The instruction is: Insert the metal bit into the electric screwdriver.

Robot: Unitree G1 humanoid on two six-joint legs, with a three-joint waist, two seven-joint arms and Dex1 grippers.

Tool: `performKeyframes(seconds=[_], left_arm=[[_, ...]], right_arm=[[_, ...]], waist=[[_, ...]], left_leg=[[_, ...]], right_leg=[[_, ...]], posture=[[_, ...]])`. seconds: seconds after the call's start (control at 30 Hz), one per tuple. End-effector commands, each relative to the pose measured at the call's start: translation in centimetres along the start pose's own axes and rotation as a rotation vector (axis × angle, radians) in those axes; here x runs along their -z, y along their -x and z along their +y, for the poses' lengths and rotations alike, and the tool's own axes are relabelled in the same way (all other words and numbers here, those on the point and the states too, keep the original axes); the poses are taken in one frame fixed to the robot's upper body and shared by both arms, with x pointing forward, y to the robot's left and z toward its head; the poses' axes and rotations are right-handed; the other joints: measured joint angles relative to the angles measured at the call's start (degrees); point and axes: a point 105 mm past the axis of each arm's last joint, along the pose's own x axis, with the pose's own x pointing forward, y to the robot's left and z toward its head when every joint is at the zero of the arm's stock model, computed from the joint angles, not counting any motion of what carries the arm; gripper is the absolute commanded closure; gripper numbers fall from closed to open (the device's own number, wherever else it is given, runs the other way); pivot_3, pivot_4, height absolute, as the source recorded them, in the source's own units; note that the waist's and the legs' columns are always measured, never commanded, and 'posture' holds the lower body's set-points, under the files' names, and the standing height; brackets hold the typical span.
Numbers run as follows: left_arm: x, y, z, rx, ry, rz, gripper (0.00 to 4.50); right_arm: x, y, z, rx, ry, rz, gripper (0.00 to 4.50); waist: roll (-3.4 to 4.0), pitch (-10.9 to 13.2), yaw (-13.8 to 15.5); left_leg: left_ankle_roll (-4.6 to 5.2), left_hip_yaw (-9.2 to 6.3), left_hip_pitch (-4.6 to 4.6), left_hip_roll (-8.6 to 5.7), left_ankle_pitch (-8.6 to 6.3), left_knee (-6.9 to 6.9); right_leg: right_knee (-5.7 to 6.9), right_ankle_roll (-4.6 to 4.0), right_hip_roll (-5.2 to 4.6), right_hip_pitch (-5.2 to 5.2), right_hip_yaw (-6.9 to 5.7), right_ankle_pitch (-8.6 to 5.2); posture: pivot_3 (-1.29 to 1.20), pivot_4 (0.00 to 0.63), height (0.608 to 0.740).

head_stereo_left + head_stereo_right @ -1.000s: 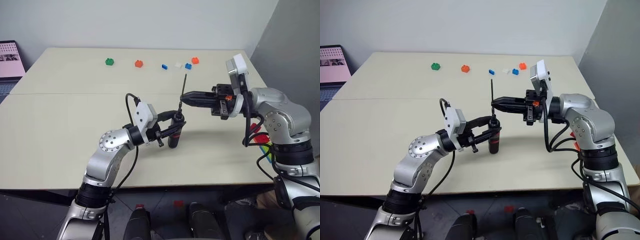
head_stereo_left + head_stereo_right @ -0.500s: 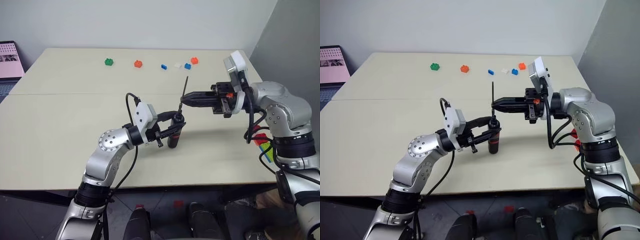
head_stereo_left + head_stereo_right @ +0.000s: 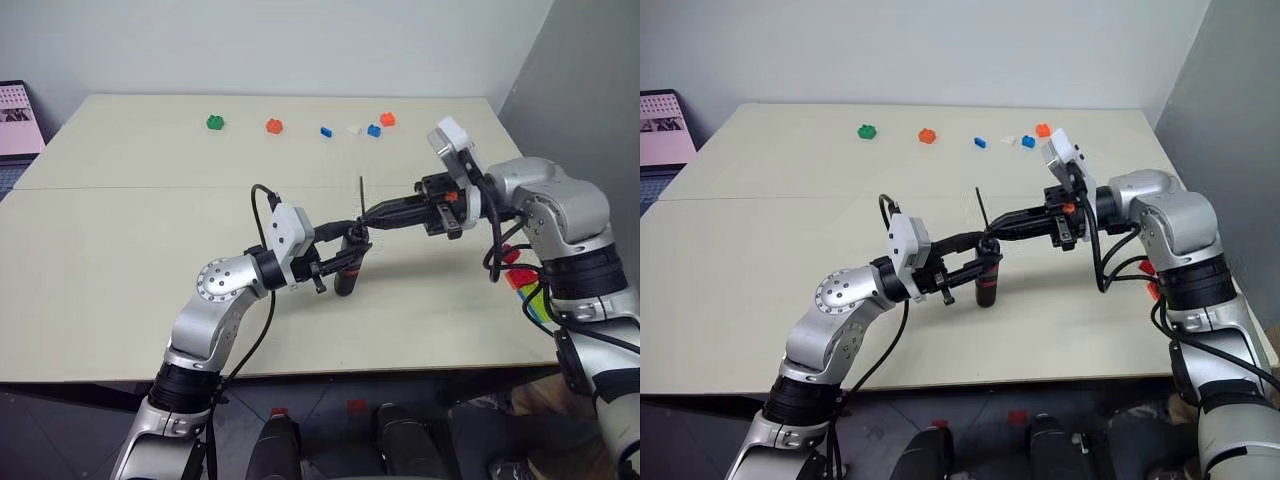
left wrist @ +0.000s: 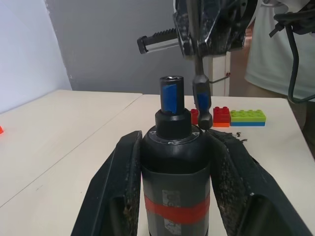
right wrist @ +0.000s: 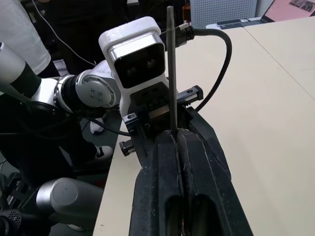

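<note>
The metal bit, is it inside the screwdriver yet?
Not yet. The metal bit sticks up from the shut right gripper, beside the screwdriver, whose top socket shows empty.

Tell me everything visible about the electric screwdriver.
The electric screwdriver is a slim, dark, pen-shaped cylinder with a red band round its body and a narrower collar on top with a blue panel, ending in an open socket. It stands upright, its lower end in the air well above the table, clamped between the two black fingers of the left end effector. The metal bit, held by the right end effector, sits close beside its top, not yet inserted.
</note>
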Motion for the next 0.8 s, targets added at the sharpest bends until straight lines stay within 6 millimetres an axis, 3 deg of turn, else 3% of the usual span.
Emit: performKeyframes(seconds=[0.03,0.37,0.8], left_arm=[[0.1,0.5,0.5,-0.015,-0.017,0.027,2.89],[0.2,0.6,0.6,-0.006,-0.009,0.031,2.89],[0.1,0.7,0.8,-0.01,-0.012,0.034,2.89]], right_arm=[[-2.6,0.6,0.5,-0.004,0.083,-0.042,4.5],[-3.8,1.3,-0.2,0.062,0.129,-0.086,4.5],[-3.2,0.4,-0.4,0.05,0.115,-0.103,4.5]], waist=[[0.0,0.0,-0.1],[0.0,0.0,-0.4],[0.0,0.0,-0.4]], left_leg=[[0.0,0.0,0.0,0.0,0.0,0.0],[0.0,-0.01,0.0,0.0,0.0,0.02],[0.0,-0.01,-0.01,0.0,0.0,0.01]], right_leg=[[0.01,0.0,0.0,0.0,0.0,0.0],[0.02,0.0,0.0,0.01,-0.01,0.0],[0.02,0.0,0.0,0.0,-0.01,0.0]], posture=[[0.0,0.15,0.74],[0.0,0.15,0.74],[0.0,0.15,0.74]])
